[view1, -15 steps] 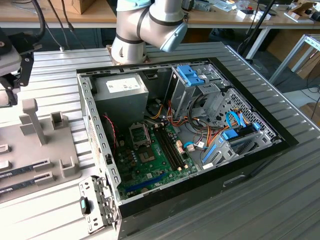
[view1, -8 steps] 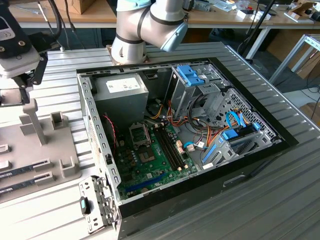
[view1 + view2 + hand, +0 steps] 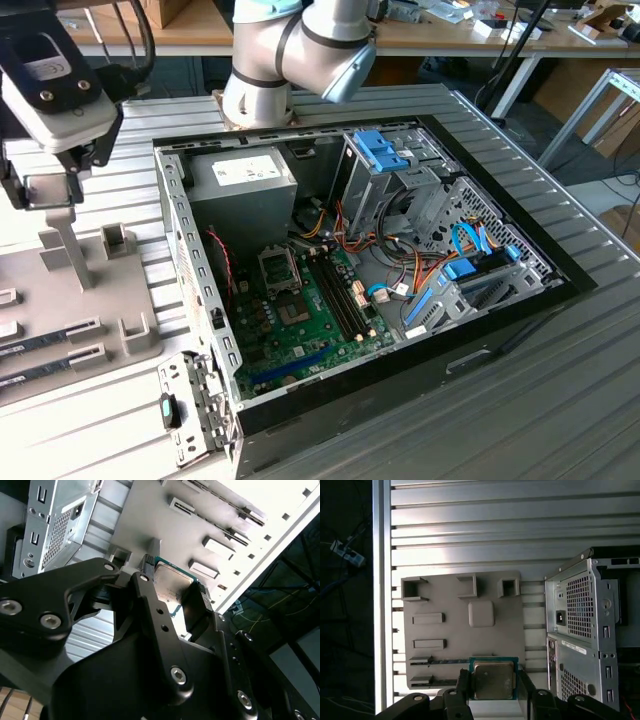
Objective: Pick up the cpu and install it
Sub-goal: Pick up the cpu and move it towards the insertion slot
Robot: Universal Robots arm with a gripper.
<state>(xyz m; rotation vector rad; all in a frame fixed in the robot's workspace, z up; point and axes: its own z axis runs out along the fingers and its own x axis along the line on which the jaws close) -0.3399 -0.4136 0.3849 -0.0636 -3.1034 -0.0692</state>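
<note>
The cpu [image 3: 493, 680] is a small square chip with a dull silver top and a thin green edge. My gripper [image 3: 493, 681] is shut on it, with a black finger on each side. In the second wrist view the cpu [image 3: 172, 580] sits between the same fingers of the gripper [image 3: 172, 586]. In the exterior view the gripper [image 3: 48, 190] hangs above the grey fixture plate [image 3: 60, 290] at the exterior view's left, well apart from the open computer case [image 3: 400, 250]. The silver socket frame [image 3: 280, 268] lies on the green motherboard [image 3: 310, 325] inside the case.
The grey fixture plate [image 3: 455, 630] has raised blocks, a square pad and slots holding memory sticks [image 3: 50, 335]. The case holds a power supply [image 3: 245, 185], drive cages [image 3: 400, 180] and loose cables [image 3: 400, 280]. The ribbed metal table [image 3: 520, 400] carries everything.
</note>
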